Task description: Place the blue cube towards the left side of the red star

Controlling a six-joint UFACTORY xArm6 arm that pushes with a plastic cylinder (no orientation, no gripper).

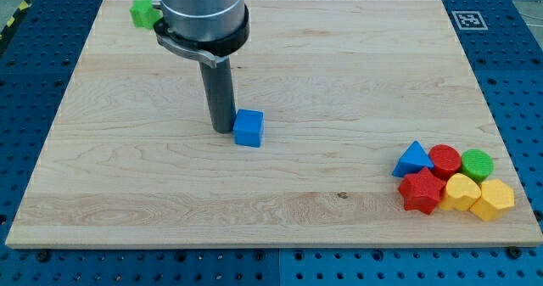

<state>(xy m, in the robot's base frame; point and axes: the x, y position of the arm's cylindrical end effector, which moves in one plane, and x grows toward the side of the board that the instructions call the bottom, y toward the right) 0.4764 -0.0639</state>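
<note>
The blue cube (248, 128) sits near the middle of the wooden board (271, 82). My tip (222, 131) rests just to the cube's left, touching or nearly touching its left side. The red star (422, 191) lies far off at the view's lower right, in a cluster of blocks. The cube is well to the left of the star and a little higher in the view.
Around the red star lie a blue triangle (413, 159), a red cylinder (445, 160), a green cylinder (477, 164), a yellow heart-like block (461, 191) and a yellow hexagon (493, 199). A green block (143, 13) sits at the top left, beside the arm's body.
</note>
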